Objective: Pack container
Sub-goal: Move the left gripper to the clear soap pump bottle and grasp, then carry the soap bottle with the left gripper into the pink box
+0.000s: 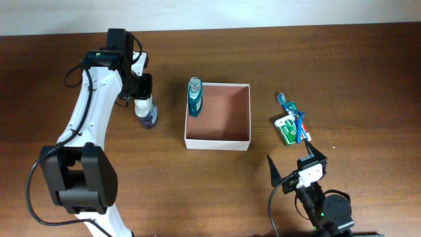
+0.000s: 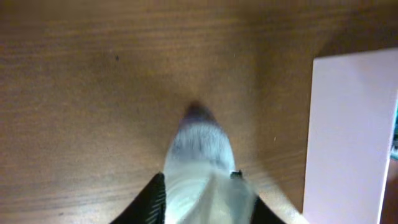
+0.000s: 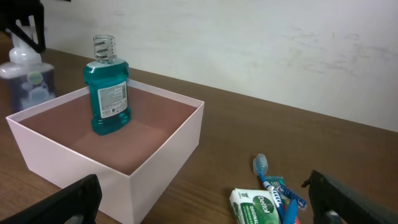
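In the middle of the table (image 1: 342,66) I see the container (image 1: 242,113), square and open-topped, with white walls and a pinkish-brown floor. 1 item is already inside: a teal mouthwash bottle (image 1: 195,97) stands upright in the corner nearest my left arm, close against the walls there, as the right wrist view shows.

Just left of the container, and apart from it, my left gripper (image 1: 143,97) has its jaws clamped on the top of a white-capped bottle (image 1: 148,114) with a purplish lower end. In the left wrist view the bottle fills the space between the 2 fingers (image 2: 152,199) and points down at the wood, with the container's white wall at the right edge. I cannot tell whether its base touches the table.

On the other side of the container, well clear of its wall, a blue toothbrush (image 1: 294,113) lies across a green packet (image 1: 287,130); the 2 are touching.

My right gripper (image 1: 289,153) sits near the front edge of the table, just short of those 2 items, with its jaws spread wide and nothing between them.
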Controlling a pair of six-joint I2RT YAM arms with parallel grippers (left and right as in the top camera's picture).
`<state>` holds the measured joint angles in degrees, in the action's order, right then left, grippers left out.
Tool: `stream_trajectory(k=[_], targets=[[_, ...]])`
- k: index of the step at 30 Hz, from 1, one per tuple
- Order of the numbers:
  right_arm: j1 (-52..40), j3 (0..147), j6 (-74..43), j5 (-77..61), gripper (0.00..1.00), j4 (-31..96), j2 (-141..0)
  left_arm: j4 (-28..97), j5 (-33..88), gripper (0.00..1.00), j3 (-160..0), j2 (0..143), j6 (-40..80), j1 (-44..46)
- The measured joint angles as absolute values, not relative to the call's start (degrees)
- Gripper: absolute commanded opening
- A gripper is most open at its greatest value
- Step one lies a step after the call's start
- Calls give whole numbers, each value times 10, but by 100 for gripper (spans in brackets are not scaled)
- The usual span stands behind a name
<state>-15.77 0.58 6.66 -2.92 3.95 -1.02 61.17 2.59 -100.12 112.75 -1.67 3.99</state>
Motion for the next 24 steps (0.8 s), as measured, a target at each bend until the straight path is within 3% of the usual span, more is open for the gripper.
stream_trajectory(k=[13,24], targets=[[-158,6,66,-29,99,39,-10,625,28,10,-1000,1131,-15,41],[-158,6,67,-29,99,39,-10,635,28,10,-1000,1056,28,41]])
